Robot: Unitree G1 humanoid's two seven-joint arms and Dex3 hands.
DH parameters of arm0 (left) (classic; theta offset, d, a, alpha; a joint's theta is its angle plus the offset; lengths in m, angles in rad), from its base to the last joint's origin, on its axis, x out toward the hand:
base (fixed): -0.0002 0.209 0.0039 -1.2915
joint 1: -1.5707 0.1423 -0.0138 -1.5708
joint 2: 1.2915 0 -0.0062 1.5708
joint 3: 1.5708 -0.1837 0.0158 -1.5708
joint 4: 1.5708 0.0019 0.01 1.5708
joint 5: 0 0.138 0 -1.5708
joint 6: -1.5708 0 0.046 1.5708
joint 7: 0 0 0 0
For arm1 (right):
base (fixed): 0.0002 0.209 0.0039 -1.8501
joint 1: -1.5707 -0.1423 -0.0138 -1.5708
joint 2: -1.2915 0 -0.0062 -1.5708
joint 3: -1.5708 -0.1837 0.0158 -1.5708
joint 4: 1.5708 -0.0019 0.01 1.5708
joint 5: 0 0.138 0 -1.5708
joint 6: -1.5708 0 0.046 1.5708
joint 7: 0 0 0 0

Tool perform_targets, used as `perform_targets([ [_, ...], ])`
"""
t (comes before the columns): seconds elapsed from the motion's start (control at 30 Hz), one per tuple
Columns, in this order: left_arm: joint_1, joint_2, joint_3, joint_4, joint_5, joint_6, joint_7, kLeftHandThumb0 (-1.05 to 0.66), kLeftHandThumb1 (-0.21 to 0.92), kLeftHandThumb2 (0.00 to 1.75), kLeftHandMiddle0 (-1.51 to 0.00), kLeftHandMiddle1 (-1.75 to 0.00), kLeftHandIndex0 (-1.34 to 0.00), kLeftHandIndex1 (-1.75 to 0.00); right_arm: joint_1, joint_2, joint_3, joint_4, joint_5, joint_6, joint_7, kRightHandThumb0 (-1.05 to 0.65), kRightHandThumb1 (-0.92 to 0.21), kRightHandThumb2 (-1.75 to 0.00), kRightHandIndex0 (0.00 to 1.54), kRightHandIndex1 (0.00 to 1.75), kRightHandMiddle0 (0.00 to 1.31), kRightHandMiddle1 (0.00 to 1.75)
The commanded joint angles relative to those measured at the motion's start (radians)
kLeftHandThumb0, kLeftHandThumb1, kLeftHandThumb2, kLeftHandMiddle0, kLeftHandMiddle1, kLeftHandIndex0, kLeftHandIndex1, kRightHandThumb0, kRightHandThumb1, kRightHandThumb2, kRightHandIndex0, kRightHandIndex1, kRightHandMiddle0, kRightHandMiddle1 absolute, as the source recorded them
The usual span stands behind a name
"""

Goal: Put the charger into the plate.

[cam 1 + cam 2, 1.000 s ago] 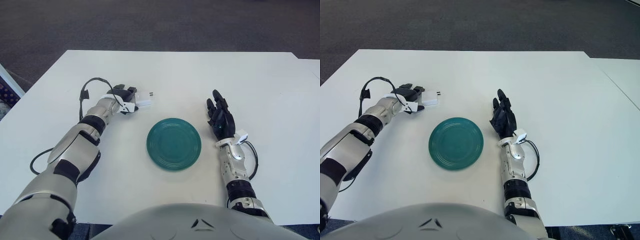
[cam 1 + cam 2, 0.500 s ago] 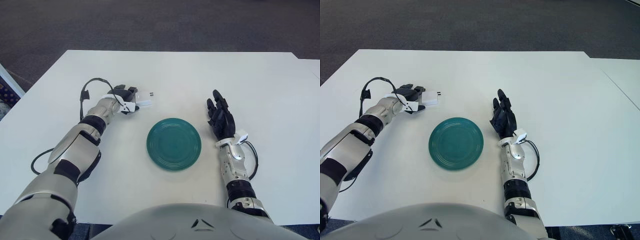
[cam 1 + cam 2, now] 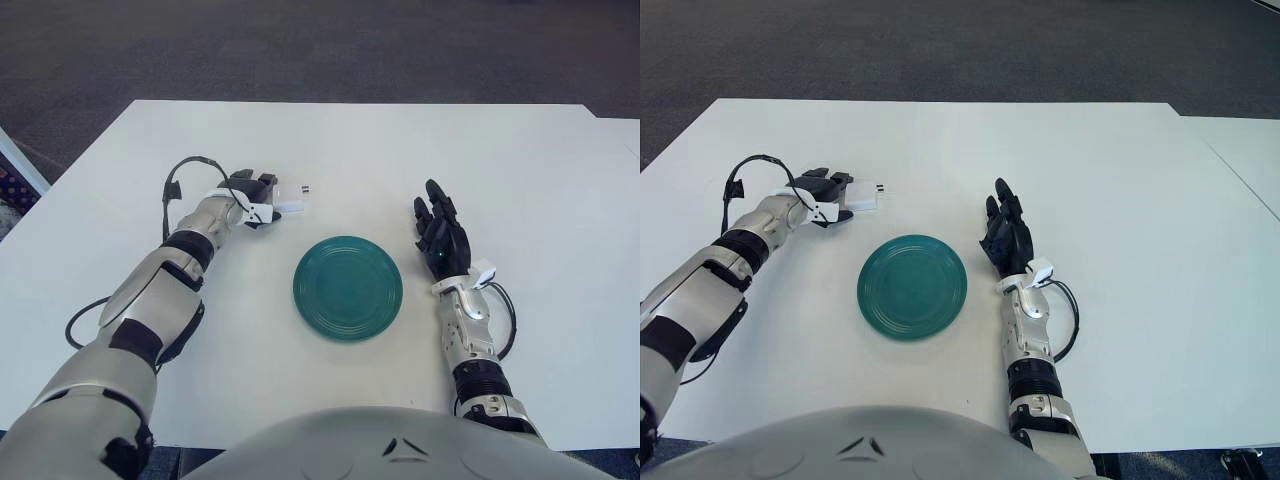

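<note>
A round green plate (image 3: pixel 348 287) lies on the white table (image 3: pixel 360 150) in front of me. My left hand (image 3: pixel 252 195) is up and left of the plate, its fingers open at a small white charger (image 3: pixel 289 197) whose prongs point right. The charger also shows in the right eye view (image 3: pixel 864 196). It lies on the table, apart from the plate. My right hand (image 3: pixel 440 240) rests to the right of the plate with its fingers straight and holds nothing.
A black cable (image 3: pixel 180 175) loops off my left wrist. The table's far edge runs along the top, with dark carpet (image 3: pixel 320 45) beyond. A second table's corner (image 3: pixel 1240 150) shows at the right.
My left hand with the charger has barely moved. My right hand and the plate have not moved.
</note>
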Motion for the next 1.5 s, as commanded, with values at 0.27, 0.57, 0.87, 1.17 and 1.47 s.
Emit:
perform_targets([
  [0.27,-0.029,-0.024,-0.012,-0.001,0.015,0.001,-0.007,-1.05,0.92,0.72,-0.02,-0.01,-0.01,-0.6,0.12,0.021,-0.006,0.135,0.01,0.072,-0.004,-0.98,-0.92,-0.98,0.0,0.0,0.0,0.13],
  [0.57,-0.034,-0.023,-0.01,-0.005,0.013,0.005,0.0,-1.05,0.92,0.72,-0.03,0.0,-0.02,-0.62,0.121,0.032,-0.006,0.132,0.009,0.066,-0.014,-0.97,-0.92,-0.99,0.0,0.0,0.01,0.15],
  [0.87,-0.041,-0.026,-0.014,-0.005,0.035,0.031,0.068,-1.05,0.92,0.71,0.0,0.0,-0.03,-0.63,0.122,0.032,-0.002,0.131,0.001,0.072,-0.033,-0.97,-0.92,-0.99,0.0,0.0,0.0,0.16],
  [1.17,-0.047,-0.025,-0.002,-0.006,0.038,0.042,0.111,-1.05,0.92,0.69,0.0,0.0,-0.05,-0.65,0.122,0.032,-0.002,0.129,0.011,0.079,-0.026,-0.98,-0.92,-0.98,0.0,0.0,0.0,0.17],
  [1.47,-0.063,-0.011,-0.006,-0.013,0.045,0.034,0.115,-1.05,0.92,0.69,0.0,0.0,-0.06,-0.66,0.121,0.033,0.002,0.128,0.005,0.086,-0.031,-0.98,-0.92,-0.99,0.0,0.0,0.0,0.14],
])
